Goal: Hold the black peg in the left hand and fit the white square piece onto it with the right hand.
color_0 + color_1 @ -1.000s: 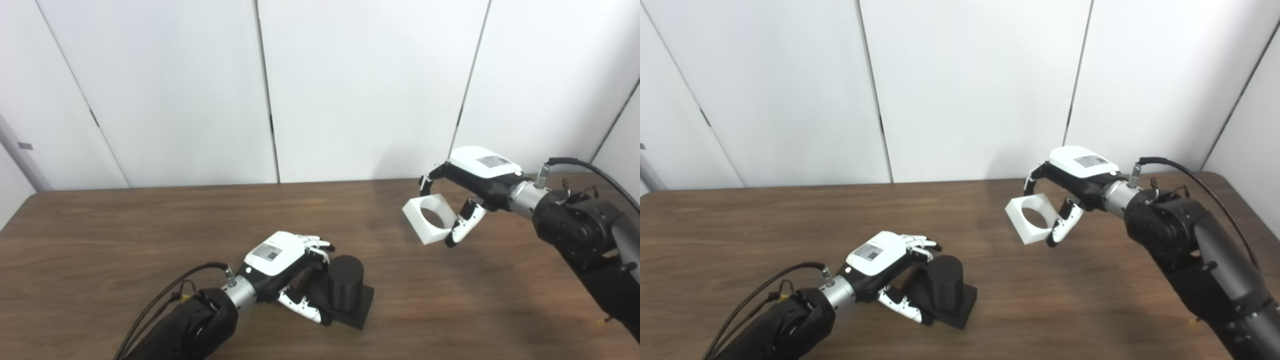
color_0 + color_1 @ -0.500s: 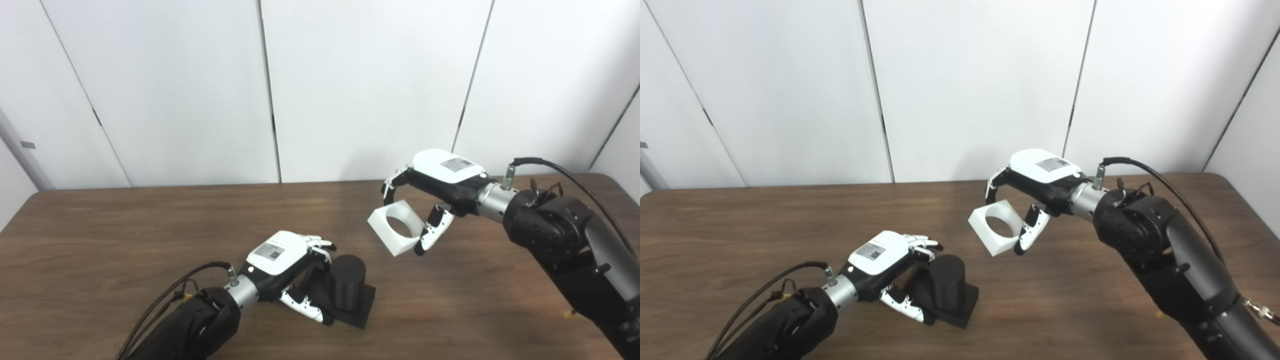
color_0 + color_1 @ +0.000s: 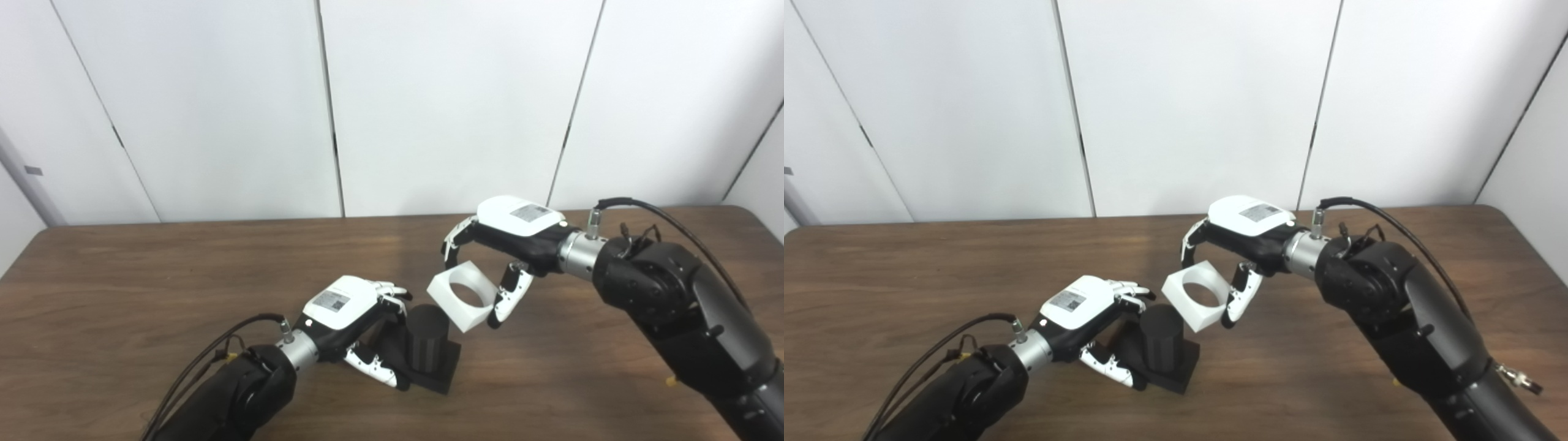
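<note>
- The left hand [image 3: 352,306] clasps the black peg [image 3: 426,339], upright on its base on the table [image 3: 122,288], near centre.
- The right hand [image 3: 511,245] pinches the white square piece [image 3: 460,296], tilted, in the air just right of the peg's top.
- Risk: lowered at that tilt, its hole could catch the peg's rim and jam.
- Both hands carry small labels, too small to read.

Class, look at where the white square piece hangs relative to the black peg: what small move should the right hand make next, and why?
Probably a short shift left. The right hand holds the white square piece tilted, just right of the black peg that the left hand steadies on the table; its hole is not yet over the peg.
</note>
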